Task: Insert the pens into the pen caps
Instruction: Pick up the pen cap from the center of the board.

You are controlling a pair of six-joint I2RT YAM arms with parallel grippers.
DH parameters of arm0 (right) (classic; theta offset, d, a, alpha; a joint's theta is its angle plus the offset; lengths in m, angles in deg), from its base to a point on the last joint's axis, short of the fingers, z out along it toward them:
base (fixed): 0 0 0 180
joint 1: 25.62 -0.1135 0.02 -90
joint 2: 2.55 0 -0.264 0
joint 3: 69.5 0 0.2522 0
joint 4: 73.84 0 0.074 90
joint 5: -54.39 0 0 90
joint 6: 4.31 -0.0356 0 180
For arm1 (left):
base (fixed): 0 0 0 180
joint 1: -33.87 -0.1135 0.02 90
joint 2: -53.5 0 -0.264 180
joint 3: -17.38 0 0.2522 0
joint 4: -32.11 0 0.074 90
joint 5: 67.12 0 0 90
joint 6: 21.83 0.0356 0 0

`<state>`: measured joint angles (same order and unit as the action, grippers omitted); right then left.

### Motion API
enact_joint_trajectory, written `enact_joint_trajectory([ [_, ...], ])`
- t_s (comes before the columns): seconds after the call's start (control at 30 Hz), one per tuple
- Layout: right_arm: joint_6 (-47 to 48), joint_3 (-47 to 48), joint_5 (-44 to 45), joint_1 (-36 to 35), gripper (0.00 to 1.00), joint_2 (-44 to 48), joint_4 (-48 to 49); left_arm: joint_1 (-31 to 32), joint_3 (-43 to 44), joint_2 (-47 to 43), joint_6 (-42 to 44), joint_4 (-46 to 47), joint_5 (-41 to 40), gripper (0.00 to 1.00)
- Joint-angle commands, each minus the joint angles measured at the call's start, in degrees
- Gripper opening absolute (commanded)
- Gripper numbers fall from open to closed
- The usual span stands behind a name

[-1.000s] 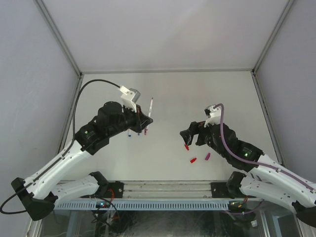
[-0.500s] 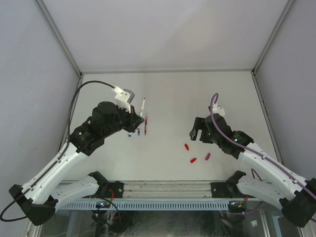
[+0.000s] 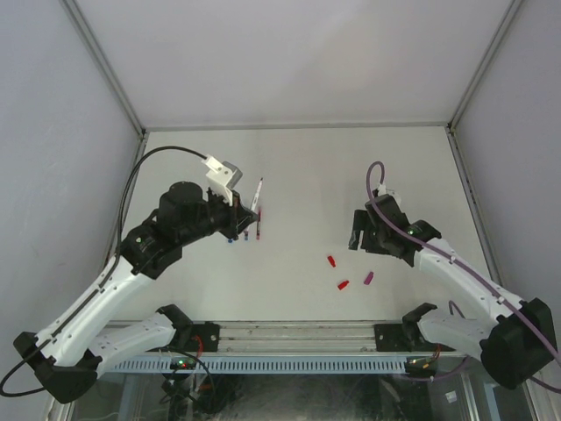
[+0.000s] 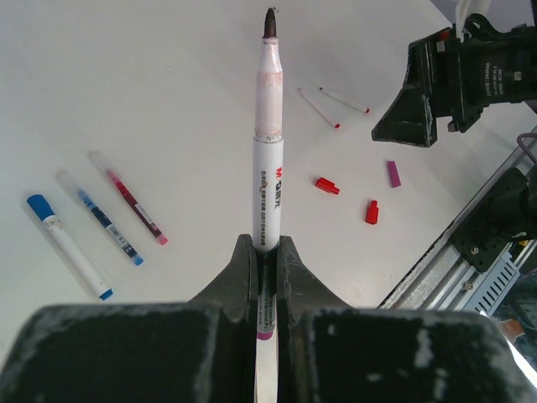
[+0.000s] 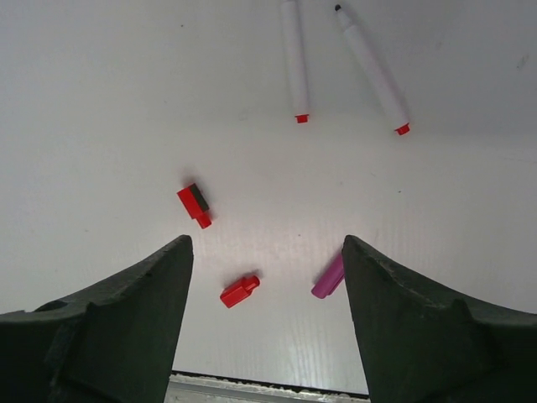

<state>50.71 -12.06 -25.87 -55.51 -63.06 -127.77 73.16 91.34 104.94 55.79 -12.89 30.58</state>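
My left gripper [image 3: 247,216] [image 4: 267,248] is shut on an uncapped pen [image 4: 268,143] with a whitish barrel, a dark tip and a magenta rear end, and holds it above the table [image 3: 257,195]. My right gripper [image 3: 358,233] [image 5: 265,252] is open and empty, hovering above three loose pen caps: two red caps [image 5: 195,206] [image 5: 239,290] and one magenta cap [image 5: 328,278]. In the top view they lie at the front centre: two red caps [image 3: 331,260] [image 3: 344,284] and the magenta cap [image 3: 368,278]. Two red-ended pens [image 5: 294,59] [image 5: 373,71] lie beyond the caps.
Three more pens lie under the left gripper: a thick blue-capped one [image 4: 67,248], a thin blue one [image 4: 101,220] and a thin magenta one [image 4: 127,198]. The table's front edge and metal rail [image 3: 289,333] run just in front of the caps. Side walls close in the table.
My right gripper has come down and a little to the right, toward the caps, which stay on the table. My left gripper shifted slightly left with the pen.
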Motion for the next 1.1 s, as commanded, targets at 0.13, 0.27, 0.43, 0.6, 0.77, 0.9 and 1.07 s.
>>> enact_joint_trajectory([
  [0.13, 7.97, 2.85, -10.21, 9.70, 0.53, -6.37, 5.99, -0.26, -1.23, -1.14, 2.19, 1.11, -0.20, 0.00],
  [0.27, 7.51, 4.53, -7.63, 10.21, 0.47, -9.60, 3.85, -0.26, -1.83, -0.96, 2.59, 1.11, -0.63, 0.00],
  [0.43, 1.28, 2.64, -2.00, 10.20, 0.61, -9.75, 1.39, -0.26, -1.65, -0.78, 2.97, 0.65, -1.30, 0.00],
  [0.6, -3.93, -2.56, -1.86, 9.41, 0.62, -4.44, 0.90, -0.26, -1.68, -0.69, 3.06, 0.56, -1.77, 0.00],
  [0.77, -11.57, -6.22, 2.45, 3.28, 0.61, -0.48, -0.75, -0.26, -1.49, -0.61, 3.17, 0.39, -1.84, 0.00],
  [0.9, -16.09, -7.78, 4.35, -0.24, 0.60, -1.77, -1.20, -0.26, -1.57, -0.80, 2.99, 0.63, -1.83, 0.00],
  [1.07, -16.66, -9.12, 2.64, -0.43, 0.52, -5.04, 0.62, -0.26, -1.74, -0.99, 2.73, 0.67, -1.77, 0.00],
])
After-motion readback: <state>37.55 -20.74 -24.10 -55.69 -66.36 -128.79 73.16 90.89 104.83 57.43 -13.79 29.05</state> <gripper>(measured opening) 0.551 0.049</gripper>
